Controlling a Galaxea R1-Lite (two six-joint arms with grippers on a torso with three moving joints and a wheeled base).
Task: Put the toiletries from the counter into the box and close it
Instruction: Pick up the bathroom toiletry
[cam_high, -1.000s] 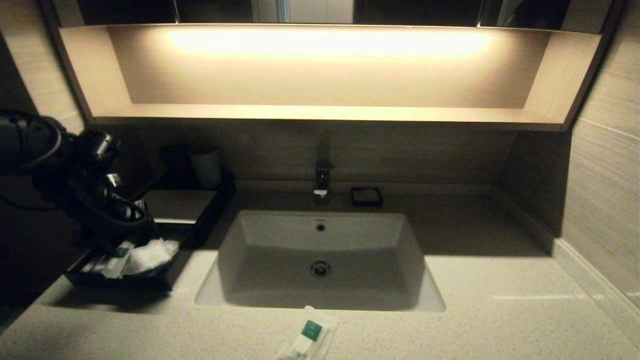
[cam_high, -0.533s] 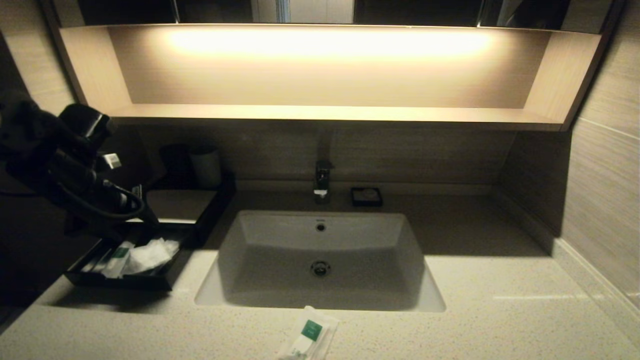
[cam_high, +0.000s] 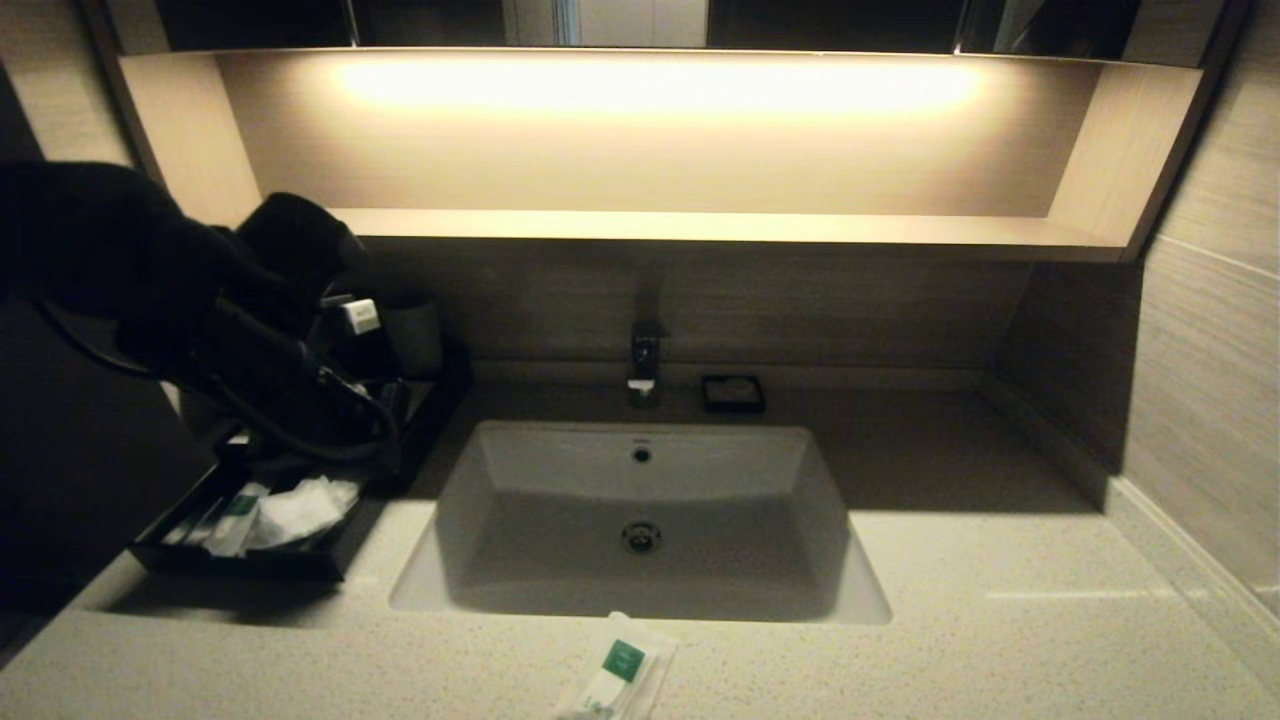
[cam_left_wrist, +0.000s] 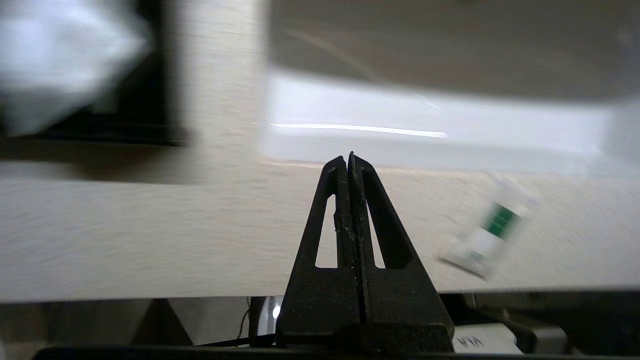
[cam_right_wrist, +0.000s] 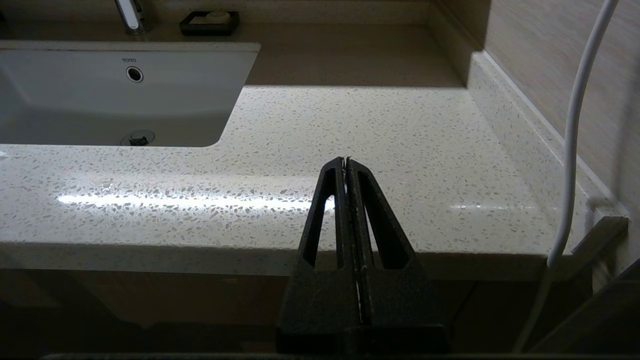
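Head view: one toiletry sachet left on the counter, box open, my left arm empty

Nearest me, a white sachet with a green label (cam_high: 620, 677) lies on the speckled counter (cam_high: 1000, 620) just in front of the sink (cam_high: 640, 520), so that one is not yet packed. My right gripper (cam_right_wrist: 346, 161) sits parked low off the counter's front edge, fingers pressed together on nothing. Further back on my left, the black box (cam_high: 240, 560) stands open with a crumpled white packet (cam_high: 300, 510) and another green-labelled sachet (cam_high: 240, 505) already inside. My left gripper (cam_left_wrist: 349, 156) hangs above the counter with its fingers pressed together, holding nothing. I judge the job partly done: last sachet to fetch, then the box to close. Beyond are the faucet (cam_high: 645, 360) and soap dish (cam_high: 733, 392)
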